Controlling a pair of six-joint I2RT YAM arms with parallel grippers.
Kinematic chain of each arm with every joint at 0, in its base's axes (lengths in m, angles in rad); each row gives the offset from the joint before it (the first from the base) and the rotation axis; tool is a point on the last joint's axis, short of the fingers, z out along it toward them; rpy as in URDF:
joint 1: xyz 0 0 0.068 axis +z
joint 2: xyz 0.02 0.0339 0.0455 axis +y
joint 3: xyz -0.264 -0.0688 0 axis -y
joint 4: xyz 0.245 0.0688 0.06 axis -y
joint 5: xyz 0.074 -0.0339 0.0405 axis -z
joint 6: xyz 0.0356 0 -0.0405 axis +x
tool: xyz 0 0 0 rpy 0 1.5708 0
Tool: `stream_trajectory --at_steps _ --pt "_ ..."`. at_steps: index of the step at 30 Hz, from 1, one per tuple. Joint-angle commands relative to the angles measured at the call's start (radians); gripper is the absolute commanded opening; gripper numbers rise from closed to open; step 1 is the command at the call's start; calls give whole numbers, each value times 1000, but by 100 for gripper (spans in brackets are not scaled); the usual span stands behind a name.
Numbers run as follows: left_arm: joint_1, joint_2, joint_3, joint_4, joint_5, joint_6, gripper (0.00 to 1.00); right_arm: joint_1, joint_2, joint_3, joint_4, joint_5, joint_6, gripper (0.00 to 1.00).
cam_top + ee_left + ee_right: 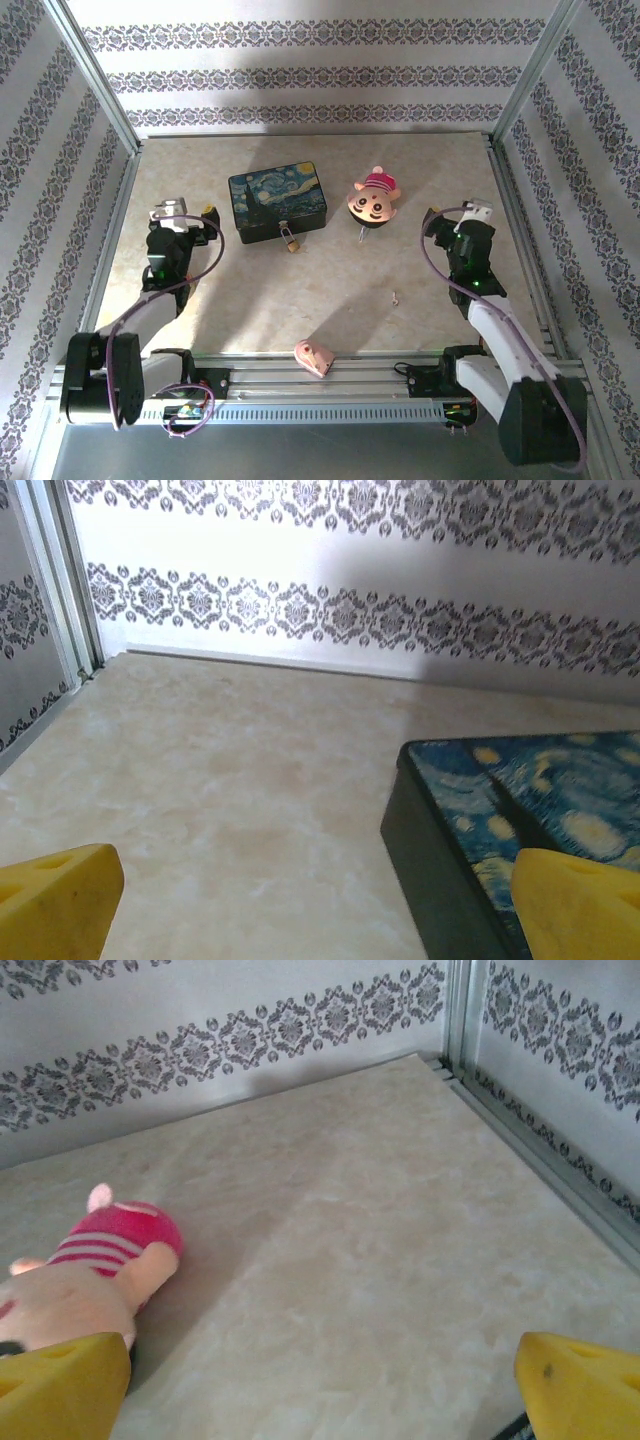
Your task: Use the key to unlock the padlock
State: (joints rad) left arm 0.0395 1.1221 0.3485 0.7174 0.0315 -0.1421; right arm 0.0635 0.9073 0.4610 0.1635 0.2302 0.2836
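Note:
The tiny brass padlock (290,240) hangs at the front edge of the painted box (277,200), in the middle of the table. A small silvery key (396,297) lies flat on the table, to the right of centre and nearer the arms. My left gripper (188,219) is left of the box and stands open, with bare table between its yellow fingertips (55,905). On the far side, my right gripper (452,220) is open to the right of the doll. Between its yellow fingertips (580,1385) there is nothing but table.
A doll in a striped pink outfit (120,1235) lies right of the box. A pink wedge-shaped object (314,356) sits at the near table edge. The box's corner (470,830) is close to my left gripper. Patterned walls enclose three sides.

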Motion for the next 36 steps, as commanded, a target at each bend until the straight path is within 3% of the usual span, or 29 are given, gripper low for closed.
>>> stream_trajectory --at_steps 1,5,9,14,20,30,36 --pt "-18 -51 8 -108 54 -122 99 93 -75 50 -359 136 121 98" --pt "-82 -118 -6 -162 63 -182 99 239 -124 92 -616 242 281 98" --pt "-232 -187 3 -264 -9 -135 99 389 -115 123 -827 299 470 94" --pt "-409 -205 16 -310 -38 -192 99 543 -30 140 -969 244 679 80" --pt "-516 -167 72 -363 -92 -252 99 675 68 144 -984 143 812 69" --pt "-518 -2 140 -326 -12 -273 99 667 200 111 -825 60 818 60" --pt "-518 68 168 -290 -3 -292 99 574 254 74 -705 -64 755 42"
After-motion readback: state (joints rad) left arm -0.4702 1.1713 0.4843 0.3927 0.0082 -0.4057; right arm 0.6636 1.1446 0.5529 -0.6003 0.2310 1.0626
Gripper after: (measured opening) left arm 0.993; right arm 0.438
